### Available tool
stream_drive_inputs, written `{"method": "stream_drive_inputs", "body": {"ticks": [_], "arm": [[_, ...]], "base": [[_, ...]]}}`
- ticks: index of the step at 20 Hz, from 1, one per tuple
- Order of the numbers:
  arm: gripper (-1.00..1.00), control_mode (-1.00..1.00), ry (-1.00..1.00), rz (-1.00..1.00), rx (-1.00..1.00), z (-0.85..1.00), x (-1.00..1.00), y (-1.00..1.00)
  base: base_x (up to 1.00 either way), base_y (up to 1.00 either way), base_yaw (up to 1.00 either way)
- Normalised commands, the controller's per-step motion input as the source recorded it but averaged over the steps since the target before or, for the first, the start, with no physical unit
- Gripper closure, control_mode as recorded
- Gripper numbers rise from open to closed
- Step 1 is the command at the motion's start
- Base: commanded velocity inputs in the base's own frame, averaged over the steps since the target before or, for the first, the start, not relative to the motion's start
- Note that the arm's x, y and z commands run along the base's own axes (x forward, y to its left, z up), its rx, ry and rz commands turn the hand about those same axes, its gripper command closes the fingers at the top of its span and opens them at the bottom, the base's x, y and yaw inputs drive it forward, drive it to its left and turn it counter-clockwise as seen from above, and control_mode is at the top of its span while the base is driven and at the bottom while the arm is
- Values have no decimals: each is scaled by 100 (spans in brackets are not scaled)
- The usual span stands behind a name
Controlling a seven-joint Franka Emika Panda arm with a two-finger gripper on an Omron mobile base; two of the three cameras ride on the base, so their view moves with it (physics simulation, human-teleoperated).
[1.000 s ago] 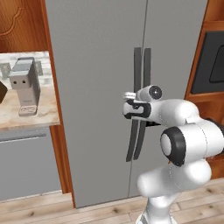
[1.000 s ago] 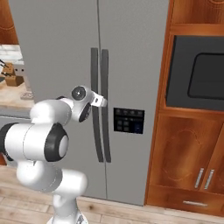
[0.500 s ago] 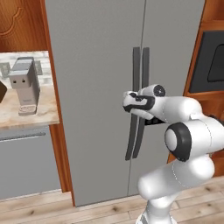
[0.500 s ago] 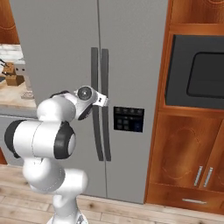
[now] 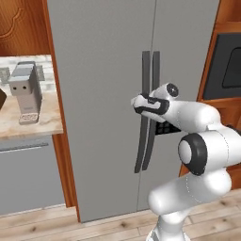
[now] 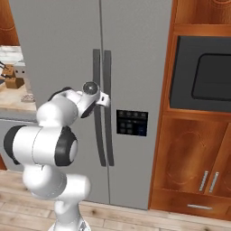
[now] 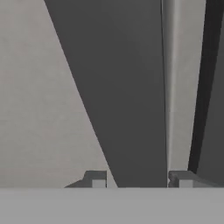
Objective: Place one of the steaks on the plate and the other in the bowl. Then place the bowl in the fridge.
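Observation:
The fridge (image 5: 103,70) (image 6: 58,45) stands tall and grey right in front of me, both doors shut. My gripper (image 5: 137,104) (image 6: 103,99) is at mid-height on the left door's dark handle (image 5: 145,70) (image 6: 96,63). In the hand view the handle (image 7: 131,109) runs between the two fingertips (image 7: 98,179), and the gripper (image 7: 140,179) is shut on it with almost no gap on either side. The steaks, the plate and the bowl are out of view.
A dark dispenser panel (image 6: 131,122) sits on the right door. A built-in oven (image 6: 203,74) in wood stands to the right, with cabinet doors (image 6: 194,167) below. To the left is a counter (image 5: 28,124) with a grey coffee machine (image 5: 26,92).
The hand has pressed in onto the left door handle and the fingers have closed in from wide apart. The elbow has swung up and right.

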Motion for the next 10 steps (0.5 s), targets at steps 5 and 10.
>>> {"method": "stream_drive_inputs", "body": {"ticks": [5, 10], "arm": [[100, -100, 31, 17, 4, 13, 0, 81], [100, -100, 2, 15, 20, -19, -16, 97]], "base": [[0, 0, 0], [0, 0, 0]]}}
